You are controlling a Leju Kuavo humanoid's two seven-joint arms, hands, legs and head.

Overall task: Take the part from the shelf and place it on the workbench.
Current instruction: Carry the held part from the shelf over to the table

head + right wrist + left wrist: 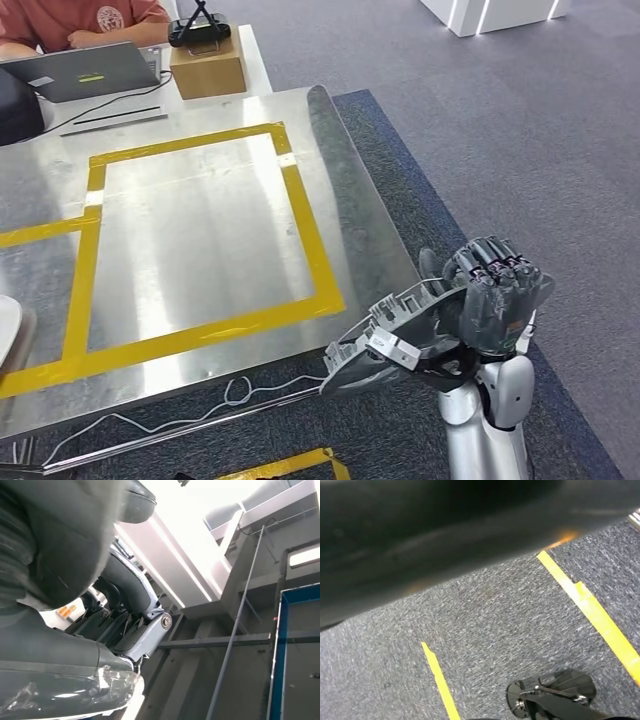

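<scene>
My right hand (494, 295) grips a long grey ribbed plastic part (385, 335) at its near end. The part sticks out to the left, its tip hanging just off the near right corner of the metal workbench (204, 230), above the carpet. In the right wrist view the thick grey thumb and dark fingers (128, 587) are curled around the part (68, 690), with ceiling beams behind. The left wrist view looks down at grey carpet with yellow tape lines (440, 682).
A square of yellow tape (302, 225) marks the workbench top. At the far edge stand a cardboard box (209, 62) and a laptop (83, 70), with a person in an orange shirt (75, 20) behind. A white cable (181, 415) lies on the floor below the bench edge.
</scene>
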